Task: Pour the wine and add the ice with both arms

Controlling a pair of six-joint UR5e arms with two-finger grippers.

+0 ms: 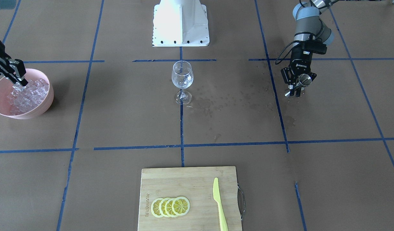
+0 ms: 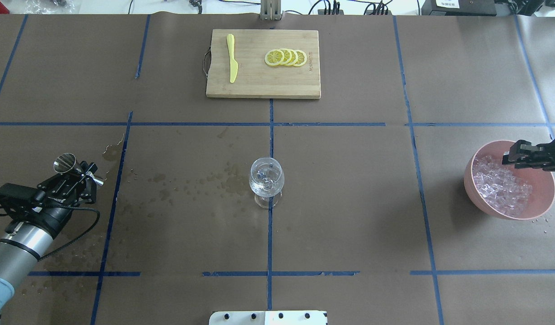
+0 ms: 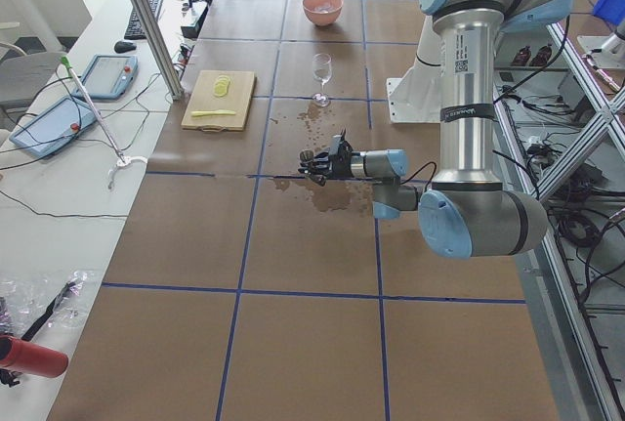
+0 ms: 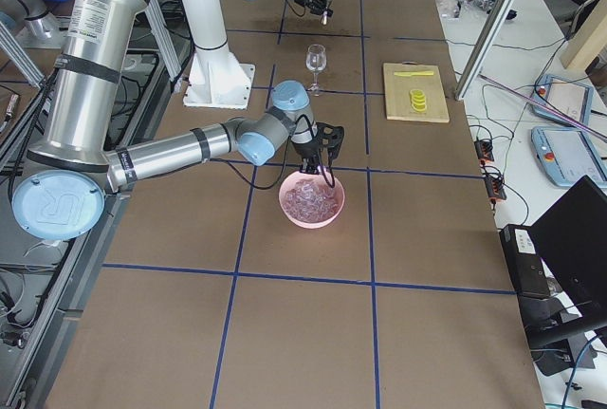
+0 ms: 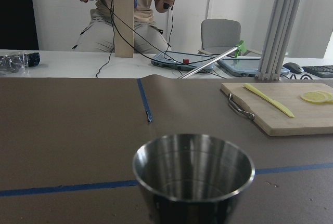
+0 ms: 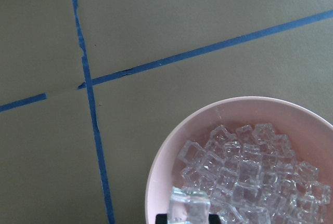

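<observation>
A clear stemmed wine glass (image 1: 182, 77) stands at the table's centre, also in the overhead view (image 2: 266, 178). It holds a few glassy pieces, and I cannot make out any tint of wine. My left gripper (image 1: 295, 87) is shut on a steel jigger (image 1: 304, 79), held tilted low over the table. The jigger's open mouth (image 5: 193, 174) looks empty. My right gripper (image 2: 512, 155) hangs over a pink bowl (image 2: 546, 198) heaped with ice (image 2: 503, 187). It is shut on one ice cube (image 6: 190, 206) just above the heap.
A bamboo cutting board (image 2: 259, 83) at the operators' side carries lemon slices (image 2: 286, 57) and a yellow knife (image 2: 232, 63). Wet splash spots (image 2: 205, 180) lie between the jigger and the glass. The white pedestal (image 1: 180, 24) stands behind the glass. Blue tape lines grid the brown paper.
</observation>
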